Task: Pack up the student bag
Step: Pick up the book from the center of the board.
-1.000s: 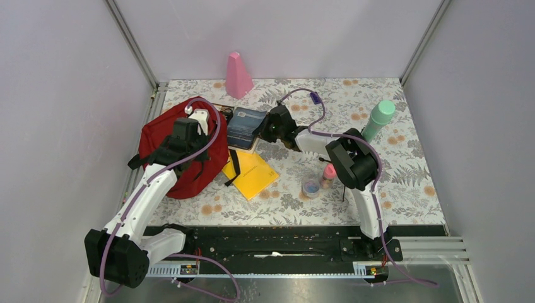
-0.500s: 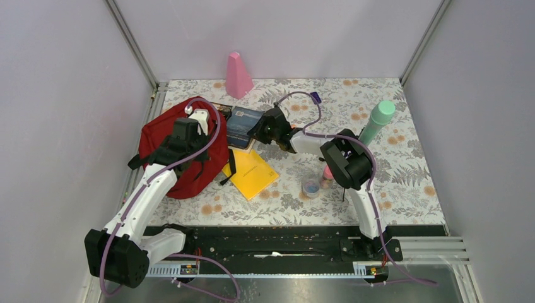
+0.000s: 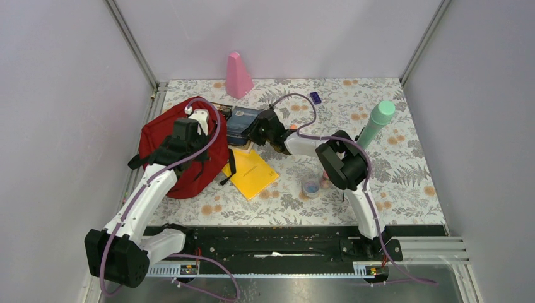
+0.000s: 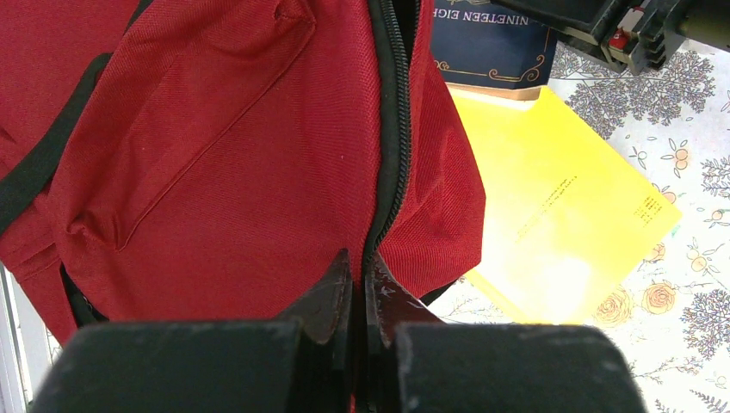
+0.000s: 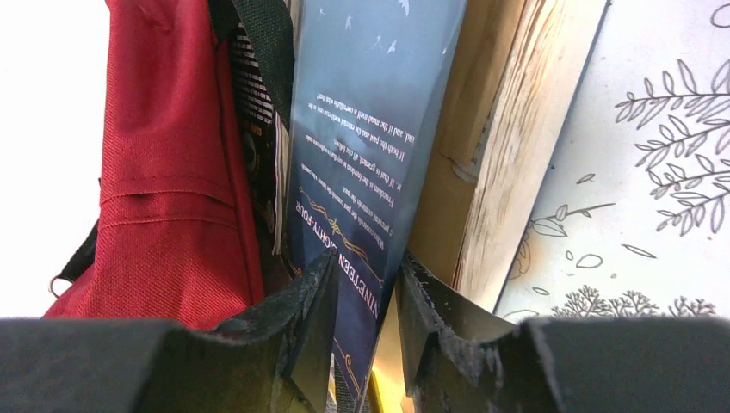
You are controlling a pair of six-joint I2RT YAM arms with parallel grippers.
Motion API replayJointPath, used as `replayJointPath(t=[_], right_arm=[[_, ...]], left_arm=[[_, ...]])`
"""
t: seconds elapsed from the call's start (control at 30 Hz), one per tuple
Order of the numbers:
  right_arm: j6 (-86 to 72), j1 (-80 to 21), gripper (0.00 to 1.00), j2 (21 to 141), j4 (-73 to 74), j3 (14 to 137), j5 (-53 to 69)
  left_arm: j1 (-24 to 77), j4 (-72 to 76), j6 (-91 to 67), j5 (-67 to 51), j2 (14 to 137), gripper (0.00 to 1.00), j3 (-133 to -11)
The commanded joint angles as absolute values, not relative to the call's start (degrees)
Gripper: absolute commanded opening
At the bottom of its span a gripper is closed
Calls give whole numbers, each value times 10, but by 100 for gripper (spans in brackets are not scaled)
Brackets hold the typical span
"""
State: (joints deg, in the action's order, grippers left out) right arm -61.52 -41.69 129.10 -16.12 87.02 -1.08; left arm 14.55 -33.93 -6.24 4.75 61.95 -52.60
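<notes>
Top view only: student bag [image 3: 154, 136] sits at left side of table [image 3: 410, 164]. Yellow booklet [image 3: 251, 172] just right of it, part under bag edge. Pink cone [image 3: 238, 76] at back wall, green bottle [image 3: 377, 120] far right.

L wrist cam adds: left gripper [image 4: 360, 274] jaws pressed tight tog., pinching bag fabric beside the black zipper.

R wrist cam adds: right gripper [image 5: 368, 284] jaws only a narrow gap apart, closing on edge of dark blue book [image 5: 370, 129]. Book sits beside bag, on top of a tan book.
</notes>
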Motion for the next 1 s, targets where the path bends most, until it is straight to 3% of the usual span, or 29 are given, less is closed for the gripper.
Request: replayJointPath(t=[0.0,0.1,0.27,0.37,0.6,0.77,0.97], right_arm=[[-624,-427,38,1318,-170,892,-10],[-609,-426,32,1320,-181,900,-14],[-573,-425,2,1273,-216,872,-43],[-526,-426,0,1228,-231,844,-73],[-411,-426,0,1121,-238,779,-137],[-353,-425,0,1080,-212,783,-129],[-316,-426,0,1038,-188,794,-61]], left_arm=[[144,-298,-69,40,606,0,-528],[144,-298,-69,34,606,0,-529],[144,-298,-69,42,607,0,-531],[144,-298,-72,47,603,1,-532],[144,-281,-75,25,579,69,-528],[144,-234,-97,-53,538,87,-514],[141,-156,-223,-175,533,97,-510]])
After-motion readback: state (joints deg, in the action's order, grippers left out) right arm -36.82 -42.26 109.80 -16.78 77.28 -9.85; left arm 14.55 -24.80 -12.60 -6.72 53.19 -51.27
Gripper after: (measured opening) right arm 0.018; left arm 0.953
